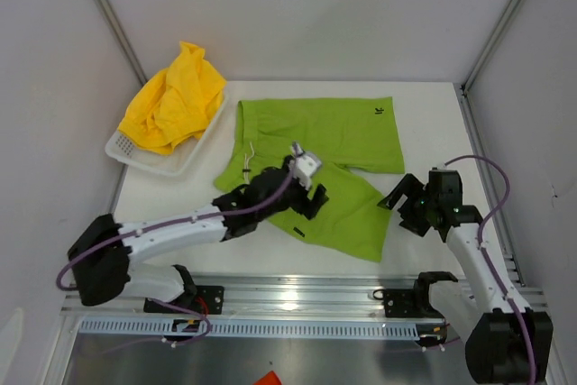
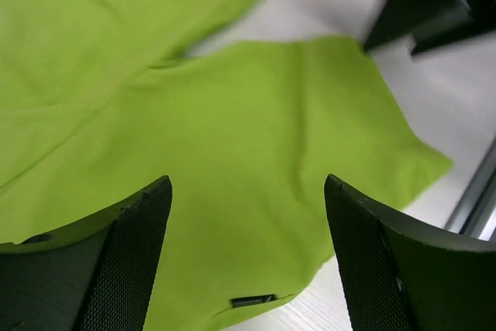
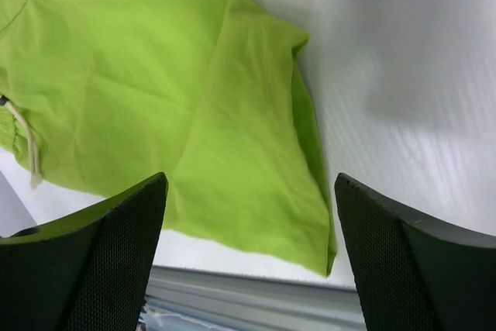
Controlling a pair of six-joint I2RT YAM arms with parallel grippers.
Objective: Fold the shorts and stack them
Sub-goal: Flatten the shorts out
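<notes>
One green shorts point(image 1: 315, 132); one yellow shorts point(image 1: 176, 96), seemingly crumpled, in basket point(image 1: 173, 169).

There are two shorts: one green pair point(image 1: 343, 132) under the left jaws, one yellow pair point(image 1: 176, 96) far from the right jaws. There is one white basket point(image 1: 180, 167), one worktop point(image 1: 433, 123) and two arms: the left arm point(image 1: 171, 227) and the right arm point(image 1: 482, 268).

Green shorts point(image 2: 256, 129) on white table point(image 2: 457, 106), left pincer point(image 2: 248, 184) spread wide above

No readable text is showing. A small dark logo point(image 1: 379, 111) is sitting on the green shorts point(image 1: 315, 132), too small to read.
</notes>
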